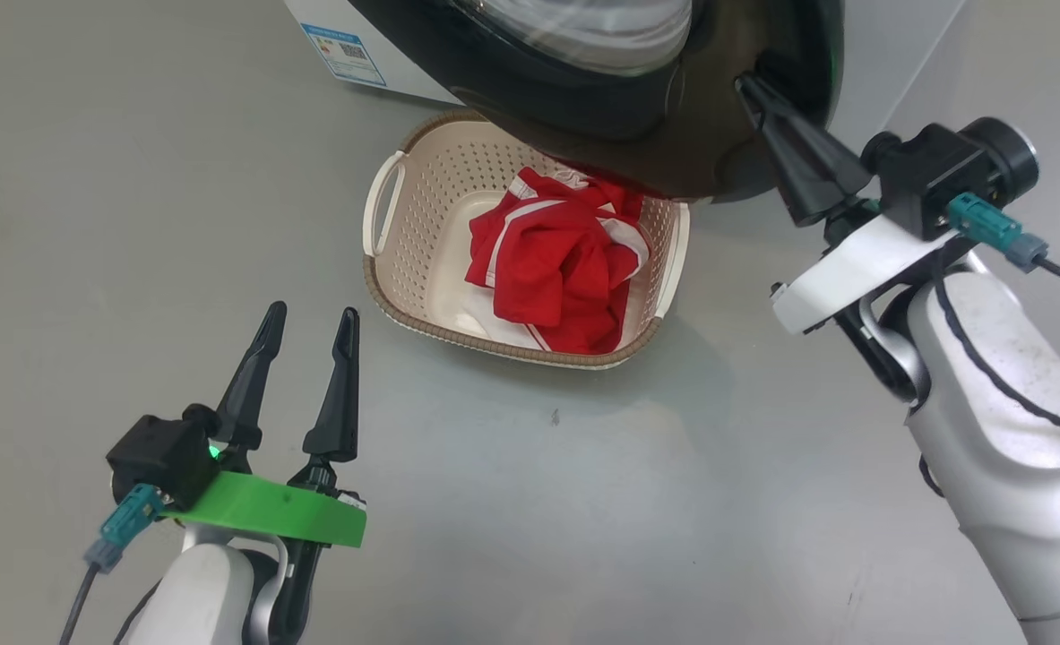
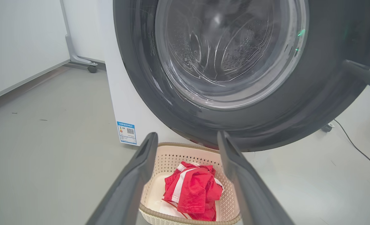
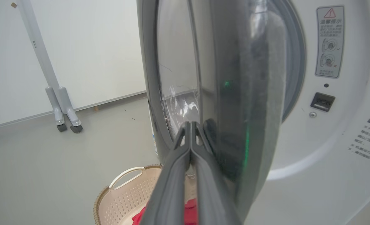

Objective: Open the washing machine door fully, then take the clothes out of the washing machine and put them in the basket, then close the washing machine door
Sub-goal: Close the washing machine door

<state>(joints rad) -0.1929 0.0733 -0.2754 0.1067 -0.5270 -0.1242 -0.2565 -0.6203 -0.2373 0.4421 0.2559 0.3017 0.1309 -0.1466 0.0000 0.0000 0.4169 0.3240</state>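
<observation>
The right gripper (image 1: 746, 85) has its fingers pressed together, with the tips against the black rim of the door (image 1: 637, 116). The door stands partly open over the basket (image 1: 422, 233). The clothes (image 1: 556, 260) lie in the basket. The left gripper (image 1: 313, 313) is spread and empty, near the basket.

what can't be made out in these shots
Left wrist view: what lies behind the washing machine door; reflections blur its glass.
Head view: far end of the basket, covered by the door.
Left wrist view: blue label text, too small.
Right wrist view: whether the right gripper touches the door; it covers the spot.
</observation>
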